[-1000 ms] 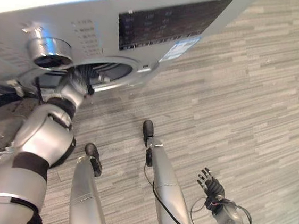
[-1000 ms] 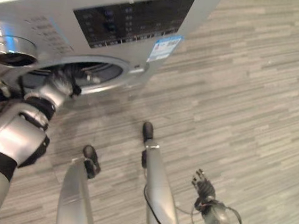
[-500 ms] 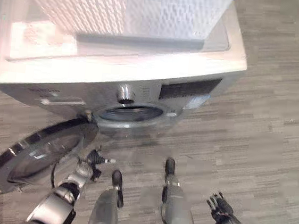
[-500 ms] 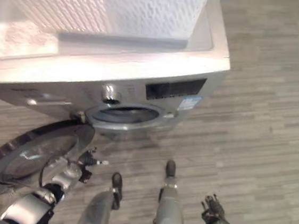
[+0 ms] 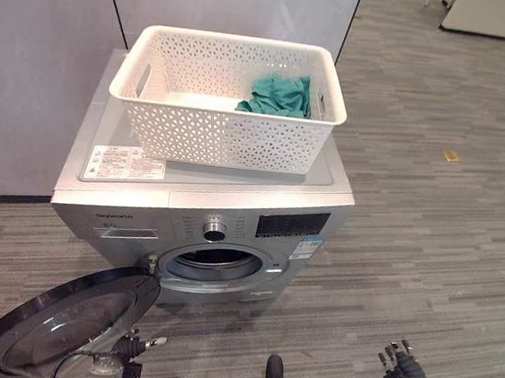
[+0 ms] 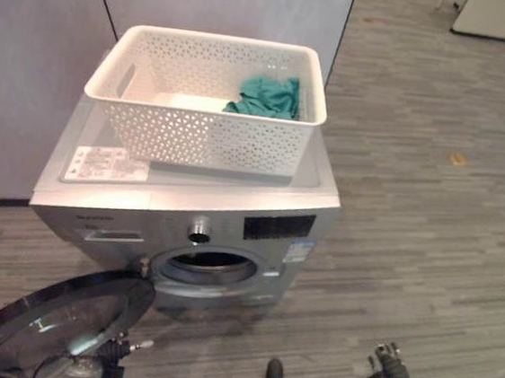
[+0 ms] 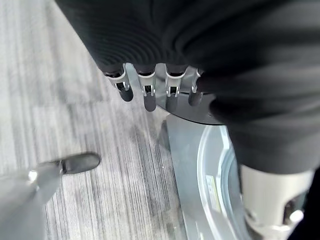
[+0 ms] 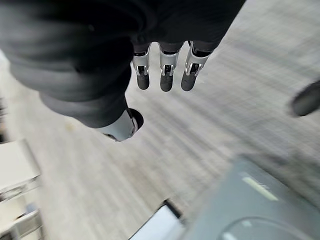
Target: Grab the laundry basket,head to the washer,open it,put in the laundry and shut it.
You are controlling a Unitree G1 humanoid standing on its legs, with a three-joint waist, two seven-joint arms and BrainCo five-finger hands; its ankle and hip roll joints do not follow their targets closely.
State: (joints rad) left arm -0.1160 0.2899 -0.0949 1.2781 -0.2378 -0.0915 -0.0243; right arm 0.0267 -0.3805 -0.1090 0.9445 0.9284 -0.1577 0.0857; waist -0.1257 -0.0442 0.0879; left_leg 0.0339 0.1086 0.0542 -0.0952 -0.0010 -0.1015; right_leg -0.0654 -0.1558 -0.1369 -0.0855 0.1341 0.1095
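One washer (image 5: 204, 216) stands on the wood-look floor (image 5: 429, 226), its round door (image 5: 61, 331) swung fully open to the lower left of the drum opening (image 5: 213, 264). One white laundry basket (image 5: 226, 96) sits on top of the washer, holding a single bundle of teal laundry (image 5: 279, 94) in its right end. Two hands are low in front of the washer: the left hand (image 5: 132, 348) by the open door, fingers relaxed and empty; the right hand (image 5: 401, 367) off to the washer's right, fingers straight, holding nothing.
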